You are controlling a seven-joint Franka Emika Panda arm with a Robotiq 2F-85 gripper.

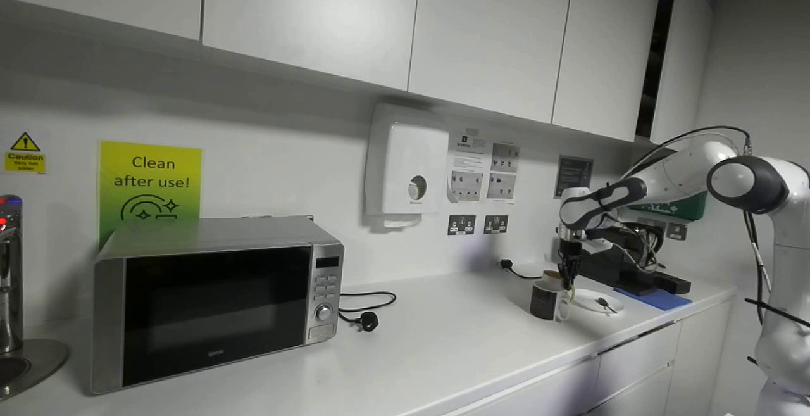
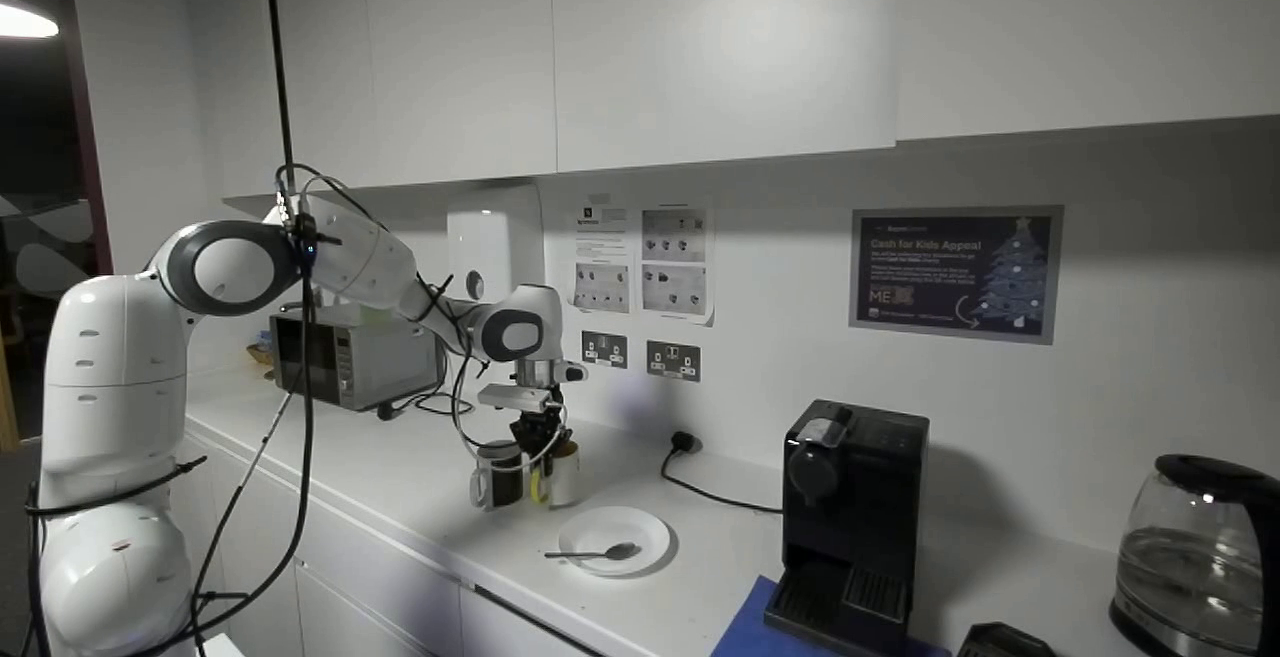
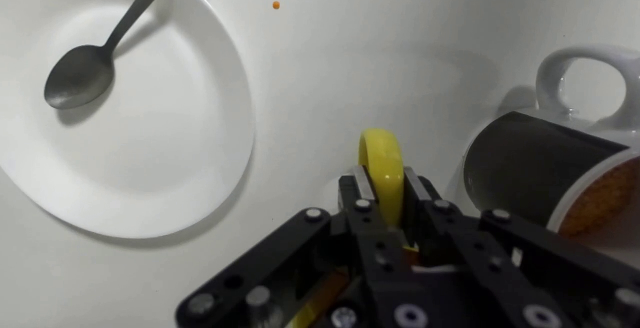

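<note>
Cropped and covered around the round white plate (image 3: 155,133)

The wrist view's edges cut into the plate, the grey metal spoon (image 3: 81,76) resting on it and the black-and-white mug (image 3: 537,168) across from it. Between plate and mug, the black two-fingered gripper (image 3: 387,182) hides most of the yellow-handled white mug (image 3: 384,153). Near the plate, an orange speck (image 3: 276,5) is too small to identify. In an exterior view, the black-lidded glass jug (image 2: 1190,567), well apart from the plate, is cut off, and small print on the white paper sheets (image 2: 602,252) behind the plate is unreadable.

Dim light throws soft shadows beside the plate (image 3: 165,168) and glare on the cupboards (image 1: 354,23).
</note>
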